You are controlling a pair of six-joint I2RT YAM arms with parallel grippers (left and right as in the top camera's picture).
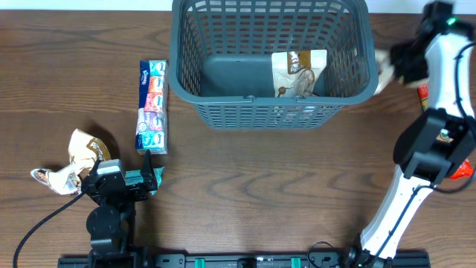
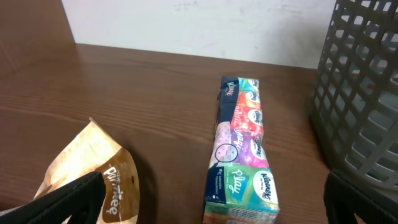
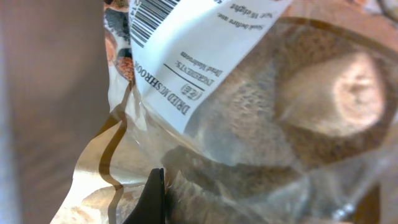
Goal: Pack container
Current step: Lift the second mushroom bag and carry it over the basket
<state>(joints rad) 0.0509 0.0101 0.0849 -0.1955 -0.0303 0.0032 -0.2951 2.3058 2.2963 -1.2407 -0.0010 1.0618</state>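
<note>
The dark grey slotted basket (image 1: pixel 212 45) stands at the back middle of the table, with one brown and white snack packet (image 1: pixel 297 73) inside; its wall also shows in the left wrist view (image 2: pixel 367 93). My left gripper (image 1: pixel 151 175) is open and empty near the front left, its fingers (image 2: pixel 217 208) pointing towards a colourful tissue pack (image 1: pixel 152 106) (image 2: pixel 242 143). My right gripper (image 1: pixel 398 63) is by the basket's right wall, shut on a clear bag of dried mushrooms (image 1: pixel 383 71) (image 3: pixel 267 93). That bag fills the right wrist view.
A brown and cream snack packet (image 1: pixel 85 149) (image 2: pixel 93 174) lies left of my left gripper, with a crumpled packet (image 1: pixel 56 179) beside it. Red items (image 1: pixel 422 93) (image 1: pixel 465 170) sit behind the right arm at the table's right edge.
</note>
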